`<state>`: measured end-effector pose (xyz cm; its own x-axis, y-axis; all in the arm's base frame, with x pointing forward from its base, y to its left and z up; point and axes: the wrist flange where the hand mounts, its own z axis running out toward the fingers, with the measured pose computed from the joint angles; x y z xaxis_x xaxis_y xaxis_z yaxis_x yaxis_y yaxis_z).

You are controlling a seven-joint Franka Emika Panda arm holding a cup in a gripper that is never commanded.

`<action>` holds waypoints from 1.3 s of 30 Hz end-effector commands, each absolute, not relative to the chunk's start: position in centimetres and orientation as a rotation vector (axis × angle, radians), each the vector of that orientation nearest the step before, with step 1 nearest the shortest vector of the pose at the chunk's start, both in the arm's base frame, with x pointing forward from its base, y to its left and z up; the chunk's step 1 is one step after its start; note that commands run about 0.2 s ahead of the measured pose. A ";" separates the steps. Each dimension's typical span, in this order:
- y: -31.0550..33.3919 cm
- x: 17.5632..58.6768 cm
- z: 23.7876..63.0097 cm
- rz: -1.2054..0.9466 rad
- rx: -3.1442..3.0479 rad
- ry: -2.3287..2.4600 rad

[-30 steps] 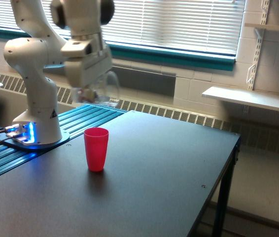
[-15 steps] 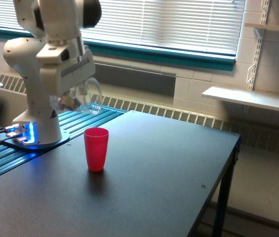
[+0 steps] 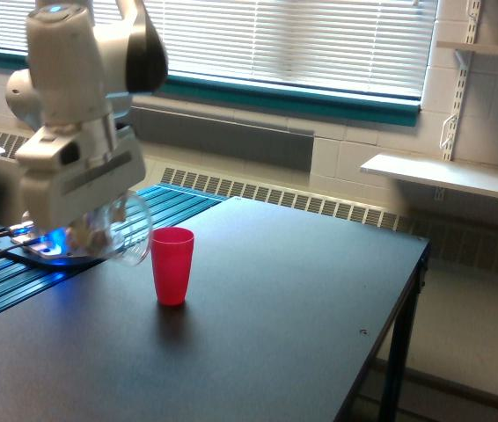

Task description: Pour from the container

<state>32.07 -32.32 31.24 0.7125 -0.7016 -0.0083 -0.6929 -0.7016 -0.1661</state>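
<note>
Lower now, container (image 3: 117,230) in hand (image 3: 91,230), beside red cup (image 3: 172,265).

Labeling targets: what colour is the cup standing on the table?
Red, opaque; clearest in the exterior view.

Clear glossy plastic container (image 3: 124,230), opaque red plastic cup (image 3: 172,265), matt black table (image 3: 258,334), smooth white arm (image 3: 77,105).

Two cups (one clear cup (image 3: 124,230); one red cup (image 3: 172,265))
</note>
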 end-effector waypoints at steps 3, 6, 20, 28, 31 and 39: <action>-36.2 31.3 32.8 -0.115 -2.774 1.068; -36.8 30.6 33.2 -0.089 -2.787 1.036; -37.7 25.3 32.1 -0.170 -2.871 0.978; -36.6 22.5 31.1 -0.206 -2.944 0.884; -35.9 21.9 31.2 -0.186 -3.001 0.782; -34.1 20.9 32.1 -0.159 -3.132 0.492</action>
<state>21.18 -34.68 31.31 0.9005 -0.4282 0.0756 -0.4277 -0.9036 -0.0238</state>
